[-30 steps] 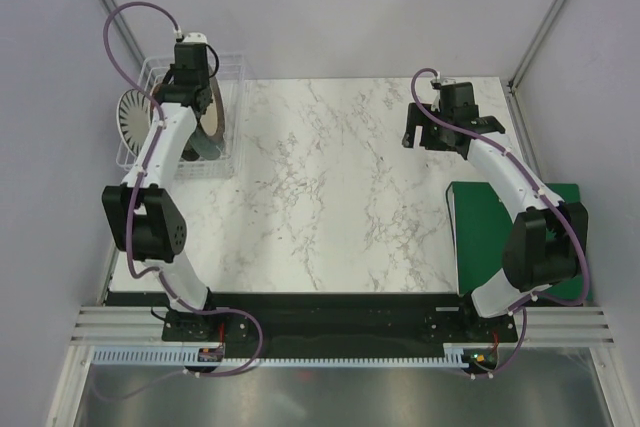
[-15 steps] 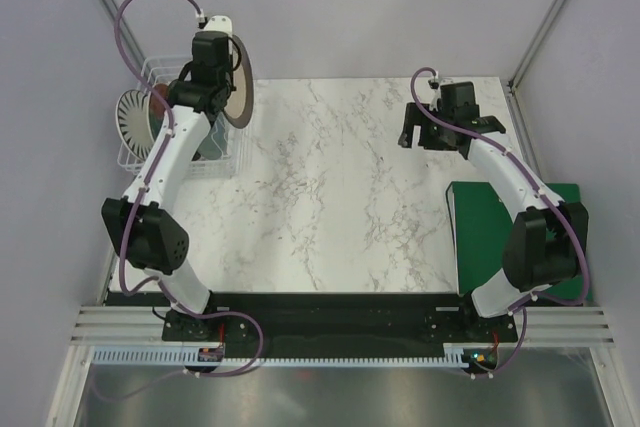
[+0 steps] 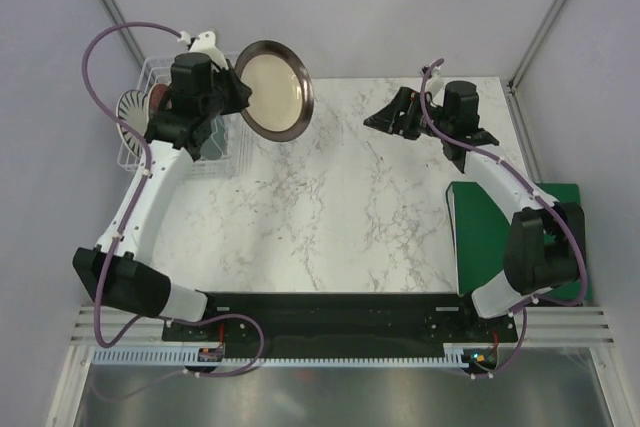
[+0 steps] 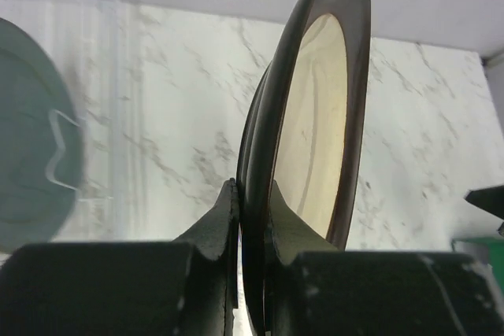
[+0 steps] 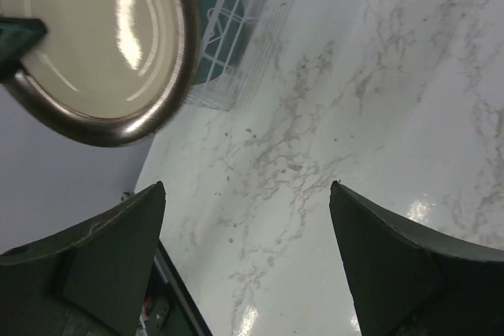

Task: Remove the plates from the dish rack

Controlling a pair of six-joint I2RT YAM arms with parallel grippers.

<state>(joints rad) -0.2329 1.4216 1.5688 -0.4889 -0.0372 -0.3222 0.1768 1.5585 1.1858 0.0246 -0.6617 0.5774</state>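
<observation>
I had left hand (image 4: 250,198) pinching the brown plate (image 3: 274,89) by its rim, upright beside the rack (image 3: 225,159); right hand (image 3: 385,119) gaped opposite, presumably for handover.

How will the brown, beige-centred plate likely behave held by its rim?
Probably stiff: the brown plate holds shape, pinched only at its rim by the left gripper. Likely slippery: its glossy face shows glare. Held off-centre, it may pivot.
</observation>
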